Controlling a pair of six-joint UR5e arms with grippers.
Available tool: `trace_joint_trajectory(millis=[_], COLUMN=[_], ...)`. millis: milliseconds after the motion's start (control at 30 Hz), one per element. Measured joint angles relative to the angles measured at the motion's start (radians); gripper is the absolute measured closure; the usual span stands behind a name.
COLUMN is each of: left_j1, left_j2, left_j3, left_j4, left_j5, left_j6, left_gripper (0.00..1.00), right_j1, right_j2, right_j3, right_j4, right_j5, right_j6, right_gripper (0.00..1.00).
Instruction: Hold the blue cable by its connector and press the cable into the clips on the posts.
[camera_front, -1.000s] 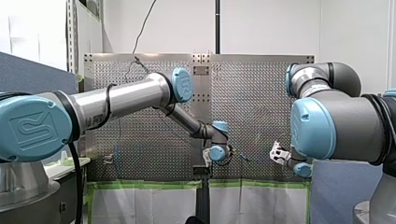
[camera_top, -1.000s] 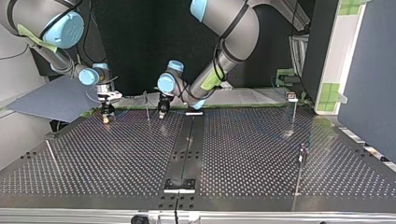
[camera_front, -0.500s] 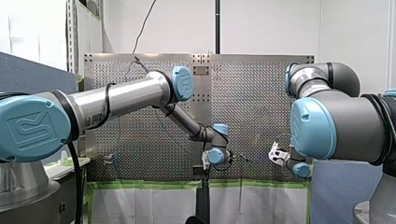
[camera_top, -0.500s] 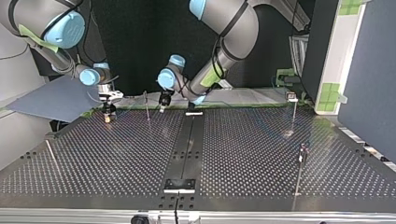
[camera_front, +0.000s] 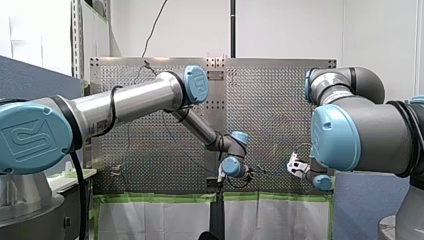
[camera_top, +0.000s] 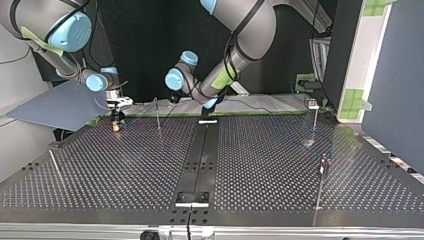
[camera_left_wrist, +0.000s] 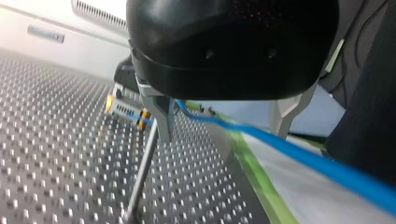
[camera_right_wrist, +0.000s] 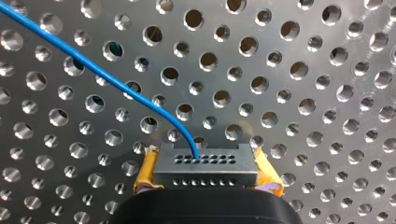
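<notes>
A: State of the right end effector (camera_right_wrist: 206, 183)?
B: Clamped shut on the connector (camera_right_wrist: 205, 161), a grey block with rows of small holes. The yellow pads (camera_right_wrist: 145, 170) press on both of its sides. It sits low over the perforated table (camera_right_wrist: 303, 70), by the edge nearest the arms, at the top view's left.

A: Where's the blue cable (camera_right_wrist: 116, 84)?
B: It comes out of the connector's face, curves up and runs away over the table. In the left wrist view it's a straight line crossing the gap of the left end effector (camera_left_wrist: 223, 136) and going on past it.

A: Is the left one gripping it?
B: No. Its metal fingers (camera_left_wrist: 161, 116) are spread wide with nothing pinched. The cable passes between them. Can't tell if it touches either finger.

A: Any post nearby?
B: A thin post (camera_left_wrist: 142, 172) stands on the table, its top right at one finger's tip. The finger hides the clip, so can't tell if the cable is seated.

A: Layout in the top view?
B: Along that edge from the left: right end effector, post, then the left arm's wrist, raised off the table. A second post (camera_top: 314, 117) stands well apart at the right.
</notes>
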Motion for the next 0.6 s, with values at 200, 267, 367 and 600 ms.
trace_joint_trajectory(millis=[200,267,367,600], left_j1=[-0.016,-0.023,-0.035,-0.066], left_j2=[0.047,0.066,0.091,0.113], left_j3=[-0.048,-0.067,-0.092,-0.155], left_j4=[0.029,0.042,0.057,0.112], left_j5=[0.048,0.064,0.077,0.077], left_j6=[0.048,0.06,0.069,0.039], left_gripper=[0.0,0.0,0.0,0.0], right_j1=[0.001,0.001,0.002,0.002], right_j2=[0.0,0.0,0.0,0.0], right_j3=[0.0,0.0,0.0,0.0], right_j4=[0.0,0.001,0.002,0.004], right_j5=[-0.001,0.0,-0.001,-0.003], right_j6=[0.0,0.0,0.0,0.001], right_gripper=[1.0,1.0,1.0,1.0])
